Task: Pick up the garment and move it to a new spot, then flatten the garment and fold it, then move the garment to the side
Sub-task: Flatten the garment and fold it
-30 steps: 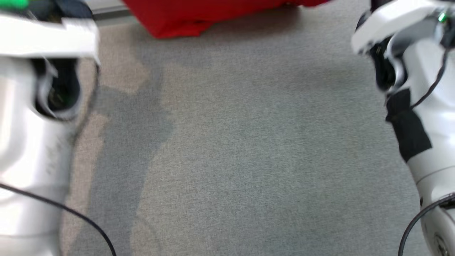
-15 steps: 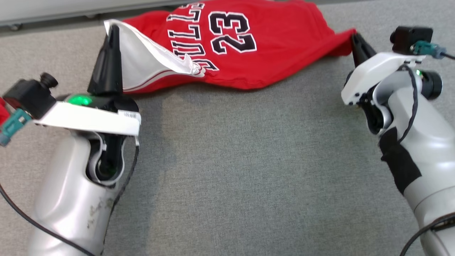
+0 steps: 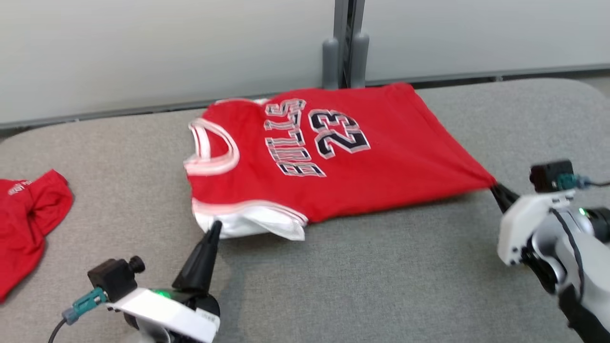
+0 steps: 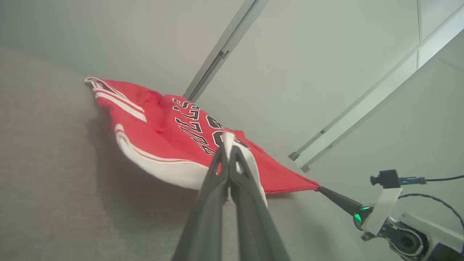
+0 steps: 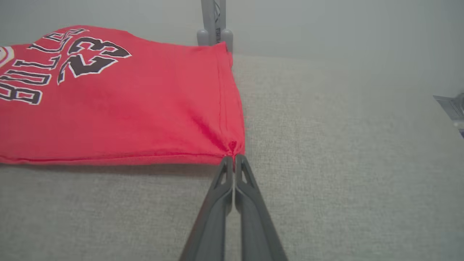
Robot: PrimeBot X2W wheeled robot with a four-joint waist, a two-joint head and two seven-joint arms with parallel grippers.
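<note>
At the far left a second red cloth [image 3: 24, 228] is lying crumpled on the grey surface [image 3: 362, 286], well apart from my work; near it, at the lower left of the head view, my left gripper [image 3: 216, 226] is pointing up and away from me; its two dark fingers are pressing together and pinching the white edge of the jersey [image 3: 343, 162], and in the left wrist view [image 4: 228, 149] a strip of that white fabric is draping over one finger. The jersey is lying on the grey surface near its far edge, front side up, with the neckline toward the left and the hem toward the right; the black letters and the number 23 are showing on the chest; the near side is rising a little from the surface where I am holding it. Behind the jersey a grey post [image 3: 345, 57] is standing against the pale wall [image 3: 143, 52]. At the right, my right gripper [image 3: 496, 188] is closing tightly on the near hem corner; the right wrist view [image 5: 232, 158] is showing the red fabric gathering into small folds at the fingertips.
</note>
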